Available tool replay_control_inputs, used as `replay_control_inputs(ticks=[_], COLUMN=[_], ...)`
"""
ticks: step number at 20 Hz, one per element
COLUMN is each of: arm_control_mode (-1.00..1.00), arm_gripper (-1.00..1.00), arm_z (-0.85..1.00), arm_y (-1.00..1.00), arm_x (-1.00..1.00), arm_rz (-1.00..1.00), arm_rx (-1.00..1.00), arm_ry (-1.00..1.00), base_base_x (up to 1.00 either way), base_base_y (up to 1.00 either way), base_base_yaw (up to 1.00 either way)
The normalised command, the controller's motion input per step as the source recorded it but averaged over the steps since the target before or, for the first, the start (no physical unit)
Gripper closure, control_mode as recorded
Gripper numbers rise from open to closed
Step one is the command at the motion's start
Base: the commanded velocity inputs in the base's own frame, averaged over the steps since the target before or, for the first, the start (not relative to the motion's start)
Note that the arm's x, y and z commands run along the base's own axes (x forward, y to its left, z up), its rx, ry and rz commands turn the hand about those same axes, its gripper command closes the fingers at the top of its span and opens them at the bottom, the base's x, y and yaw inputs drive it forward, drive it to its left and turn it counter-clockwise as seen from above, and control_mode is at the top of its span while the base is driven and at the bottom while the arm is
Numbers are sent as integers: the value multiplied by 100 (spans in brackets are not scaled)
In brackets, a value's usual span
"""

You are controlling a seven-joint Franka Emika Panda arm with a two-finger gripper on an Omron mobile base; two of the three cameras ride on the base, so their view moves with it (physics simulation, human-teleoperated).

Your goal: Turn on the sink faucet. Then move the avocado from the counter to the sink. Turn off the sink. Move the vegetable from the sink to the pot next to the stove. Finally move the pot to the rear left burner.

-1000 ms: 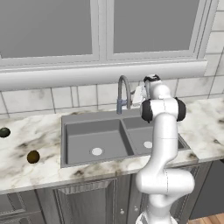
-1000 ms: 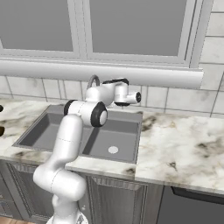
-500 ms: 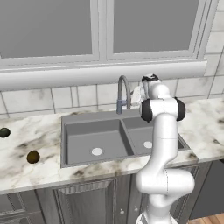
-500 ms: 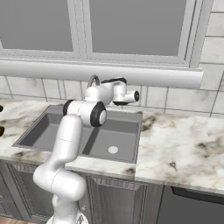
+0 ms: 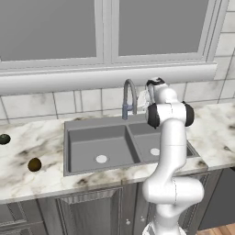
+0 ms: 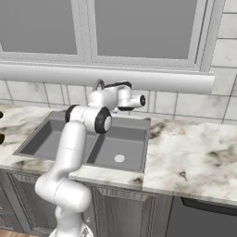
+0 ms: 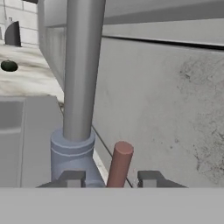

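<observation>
Faucet (image 7: 81, 78) stands just left of the jaws, behind the sink (image 5: 98, 137); its reddish lever (image 7: 119, 164) rises between the half-closed fingers of the gripper (image 7: 111, 178). Beyond lie marble counter (image 6: 194, 148), tiled wall (image 6: 185, 104), window (image 5: 105, 27).

Frosted two-pane window (image 5: 103, 30) above a wide grey sill (image 5: 105, 75); white tiled wall (image 6: 185, 104); grey cabinets (image 5: 87, 211) below.

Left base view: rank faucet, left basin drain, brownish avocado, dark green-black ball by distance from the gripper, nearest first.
1. Tall grey metal gooseneck faucet, right beside the gripper, behind the sink.
2. Round pale drain in the left basin.
3. Small brownish-olive avocado, on the marble counter left of the sink.
4. Darker green-black ball, at the far left edge.
</observation>
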Motion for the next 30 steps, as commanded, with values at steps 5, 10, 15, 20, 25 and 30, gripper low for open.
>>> replay_control_inputs(ticks=[5,10,15,20,25,30], arm_control_mode=[-100,-100,-100,-100,-100,-100], arm_gripper=[100,100,100,100,100,100], arm_z=[-7,-16,-28,-33,-31,-13], arm_y=[-1,-30,-58,-67,-77,-84], arm_x=[8,13,14,16,13,0], arm_rz=[0,-4,-1,0,0,0], arm_rx=[0,0,1,2,6,8], arm_ry=[-1,0,0,0,0,0], base_base_x=[0,0,0,0,0,0], base_base_y=[0,0,0,0,0,0], base_base_yaw=[0,0,0,0,0,0])
